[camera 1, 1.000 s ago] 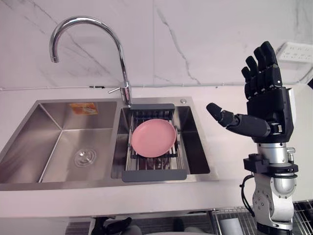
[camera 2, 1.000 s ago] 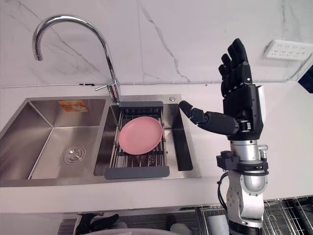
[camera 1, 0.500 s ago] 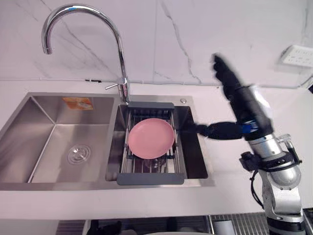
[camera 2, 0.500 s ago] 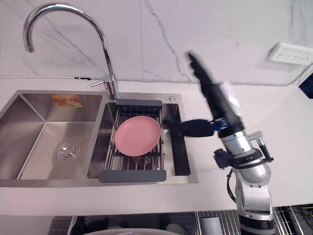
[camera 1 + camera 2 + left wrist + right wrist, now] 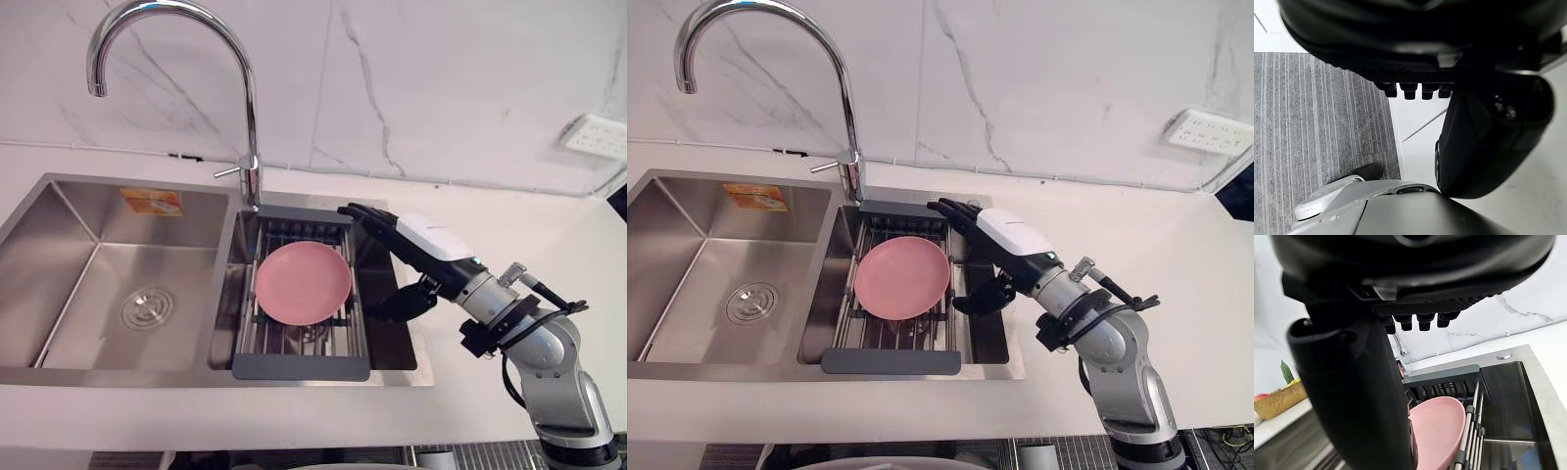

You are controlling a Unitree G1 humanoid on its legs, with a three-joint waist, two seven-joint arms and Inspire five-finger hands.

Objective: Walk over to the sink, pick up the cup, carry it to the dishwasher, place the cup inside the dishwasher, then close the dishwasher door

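My right hand (image 5: 423,243) reaches low over the sink's right basin (image 5: 392,338), fingers straight toward the faucet and thumb (image 5: 1352,396) hanging down, open and holding nothing. It hovers just right of a pink plate (image 5: 302,284) lying on a dark-framed drying rack (image 5: 300,367) in that basin. The right wrist view shows the plate (image 5: 1437,423) just past the thumb. Something glassy glints through the rack bars (image 5: 306,335) below the plate; I cannot tell whether it is the cup. My left hand (image 5: 1488,132) hangs open above the floor.
A tall chrome faucet (image 5: 245,98) arches between the two basins. The left basin (image 5: 147,304) holds just its drain. White counter lies right of the sink, with a wall socket (image 5: 593,137) behind. A basket of fruit (image 5: 1278,401) stands on the far left counter.
My right hand swung from upright over the counter down and forward to the right basin, beside the plate. The camera has shifted slightly.
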